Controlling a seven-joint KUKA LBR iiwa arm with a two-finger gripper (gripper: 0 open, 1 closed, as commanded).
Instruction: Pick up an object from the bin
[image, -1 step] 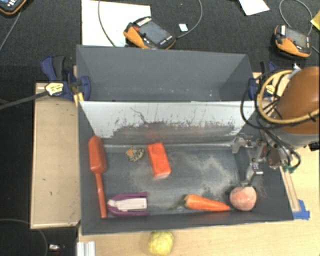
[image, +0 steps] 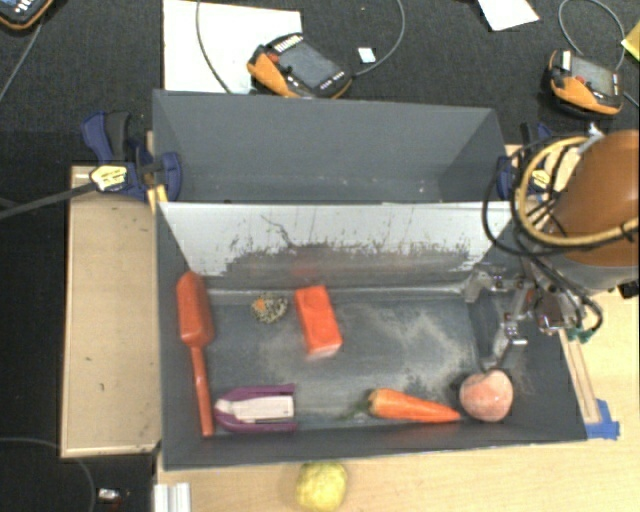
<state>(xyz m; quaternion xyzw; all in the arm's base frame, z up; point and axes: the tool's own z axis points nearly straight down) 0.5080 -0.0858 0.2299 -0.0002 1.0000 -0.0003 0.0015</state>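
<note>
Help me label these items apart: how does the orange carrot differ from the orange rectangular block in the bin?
The orange tapered carrot is long and pointed, lying crosswise by the near wall of the grey metal bin; the orange rectangular block is boxy, mid-floor, running toward the back wall. The carrot has a dark stub at its thick end; the block looks plain. Both are orange and lie flat.

Reaches in from the right edge. Carries an orange cover over the wrist, with black cables looped around it. Angles down and left below that, with small wires bunched beside the metal mount. Hangs the jaws low, pointing downward, at lower right.
</note>
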